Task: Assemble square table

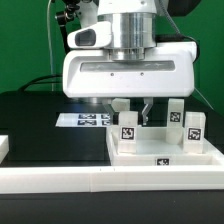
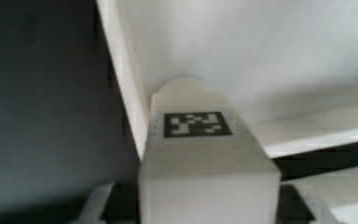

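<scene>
Gripper [image 1: 133, 108] clamped on leg block [image 2: 201, 150] above square top [image 1: 160, 150]; I lower it straight, keep leg vertical, avoid neighbour legs [image 1: 185, 122].

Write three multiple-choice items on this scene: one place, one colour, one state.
1. Seen in the exterior view, the marker board lies
A. on that view's left of the white square plastic table top
B. on top of it
C. on that view's right of it

2. The white-tagged plastic leg block under the wrist camera is
A. red
B. blue
C. white

3. The pincer is
A. wide open over bare table
B. closed on that leg block
C. out of view

Key: 1 A, the board sits left of the top's rim. 2 C, its body is white under a black-and-white tag. 3 B, the block fills the gap between the fingers in the wrist view.
</scene>
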Robot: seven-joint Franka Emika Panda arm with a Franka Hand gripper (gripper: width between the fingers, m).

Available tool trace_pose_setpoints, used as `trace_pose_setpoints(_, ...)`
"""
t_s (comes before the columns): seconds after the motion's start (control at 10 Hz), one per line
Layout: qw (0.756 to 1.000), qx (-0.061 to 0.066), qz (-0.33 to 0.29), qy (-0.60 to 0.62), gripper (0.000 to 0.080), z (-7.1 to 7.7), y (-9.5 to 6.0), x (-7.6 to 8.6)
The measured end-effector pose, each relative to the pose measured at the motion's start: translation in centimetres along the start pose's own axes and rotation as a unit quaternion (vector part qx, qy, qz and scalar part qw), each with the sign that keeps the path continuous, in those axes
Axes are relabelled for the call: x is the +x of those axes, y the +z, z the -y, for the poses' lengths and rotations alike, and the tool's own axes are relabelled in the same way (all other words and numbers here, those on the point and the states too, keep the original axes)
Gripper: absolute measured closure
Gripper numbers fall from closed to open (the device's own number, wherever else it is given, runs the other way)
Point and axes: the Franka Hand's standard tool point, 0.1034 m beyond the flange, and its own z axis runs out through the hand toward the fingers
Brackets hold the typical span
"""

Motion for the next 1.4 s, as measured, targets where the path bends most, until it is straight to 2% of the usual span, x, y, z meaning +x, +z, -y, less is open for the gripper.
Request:
trace_pose_setpoints(0.2, 0.994, 0.013, -0.008, 0.108, 0.0509, -0.26, 0.05, -0.01)
trace_pose_setpoints(0.4, 0.981, 0.016, -0.008, 0.193, 0.0509, -0.4, 0.07, 0.0)
trace_pose_setpoints(0.7, 0.945, 0.021, -0.005, 0.327, 0.0509, -0.61, 0.08, 0.04)
trace_pose_setpoints(1.0, 0.893, 0.026, 0.004, 0.449, 0.0509, -0.51, 0.12, -0.13)
trace_pose_setpoints(1.3, 0.853, 0.03, 0.009, 0.521, 0.0509, -0.5, 0.12, -0.11)
trace_pose_setpoints(1.4, 0.849, 0.032, 0.011, 0.527, 0.0509, -0.54, 0.12, -0.04)
